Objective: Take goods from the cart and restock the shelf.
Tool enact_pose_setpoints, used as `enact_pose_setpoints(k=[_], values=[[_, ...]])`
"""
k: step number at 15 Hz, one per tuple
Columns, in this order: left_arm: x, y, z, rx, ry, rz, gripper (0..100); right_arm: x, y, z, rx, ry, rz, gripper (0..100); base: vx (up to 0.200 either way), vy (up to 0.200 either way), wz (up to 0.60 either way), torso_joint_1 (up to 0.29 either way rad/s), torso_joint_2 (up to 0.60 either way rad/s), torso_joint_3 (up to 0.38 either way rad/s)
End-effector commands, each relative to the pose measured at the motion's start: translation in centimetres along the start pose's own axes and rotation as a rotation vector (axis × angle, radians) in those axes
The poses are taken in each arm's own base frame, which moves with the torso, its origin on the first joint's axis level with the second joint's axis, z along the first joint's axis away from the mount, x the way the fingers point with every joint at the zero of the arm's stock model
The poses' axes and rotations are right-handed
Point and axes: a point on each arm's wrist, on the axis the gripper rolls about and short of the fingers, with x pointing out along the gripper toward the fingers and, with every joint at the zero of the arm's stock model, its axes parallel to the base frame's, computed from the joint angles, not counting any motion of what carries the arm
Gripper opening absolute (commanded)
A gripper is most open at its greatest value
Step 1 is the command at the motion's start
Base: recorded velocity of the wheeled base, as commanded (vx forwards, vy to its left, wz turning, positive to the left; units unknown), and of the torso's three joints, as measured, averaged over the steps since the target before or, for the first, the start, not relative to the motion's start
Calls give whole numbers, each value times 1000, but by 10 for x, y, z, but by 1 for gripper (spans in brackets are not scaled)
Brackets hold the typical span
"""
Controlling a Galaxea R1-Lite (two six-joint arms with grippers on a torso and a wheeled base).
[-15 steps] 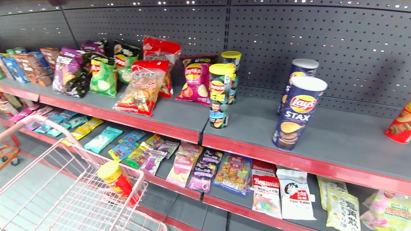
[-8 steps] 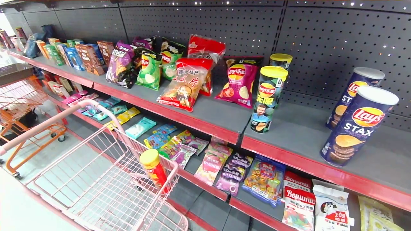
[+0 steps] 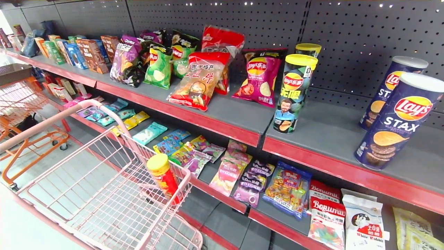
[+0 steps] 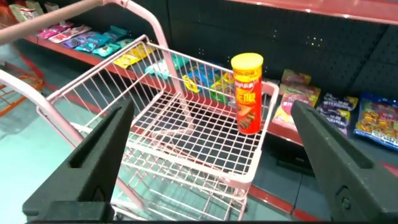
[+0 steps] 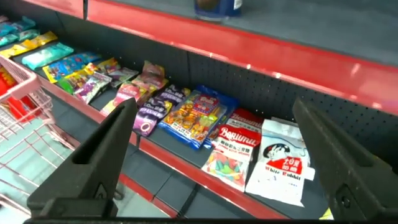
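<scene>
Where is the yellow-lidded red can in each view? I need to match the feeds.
Head view: the red can stands in the pink cart's corner nearest the shelf.
Left wrist view: the red can is upright against the cart's far rim.
Right wrist view: a red patch behind the cart's wires, possibly the can.
Shared landmark: the pink cart.
</scene>
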Motion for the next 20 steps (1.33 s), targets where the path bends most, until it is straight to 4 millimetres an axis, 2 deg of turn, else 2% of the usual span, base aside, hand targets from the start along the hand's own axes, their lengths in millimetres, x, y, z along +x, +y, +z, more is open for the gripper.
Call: enact_pose_setpoints(k=[1, 13, 16, 17, 18, 19, 20], values=[[0, 0, 0, 0, 1, 1, 100, 0, 0, 0, 0, 0, 1, 100, 0, 0, 0, -168, 413, 261], [0, 0, 0, 2, 1, -2, 100, 0, 0, 0, 0, 0, 1, 100, 0, 0, 0, -175, 522, 353], [0, -1, 1, -13, -3, -62, 100, 0, 0, 0, 0, 0, 1, 100, 0, 0, 0, -50, 178, 126], [-2, -2, 15, -49, -41, -100, 100, 0, 0, 0, 0, 0, 1, 100, 0, 0, 0, -17, 56, 51], [12, -1, 83, -194, -18, -161, 100, 0, 0, 0, 0, 0, 1, 100, 0, 0, 0, 0, 0, 0], [39, -1, 134, -295, -24, -138, 100, 0, 0, 0, 0, 0, 1, 100, 0, 0, 0, 0, 0, 0], [69, -1, 154, -316, -6, -81, 100, 0, 0, 0, 0, 0, 1, 100, 0, 0, 0, 0, 0, 0]])
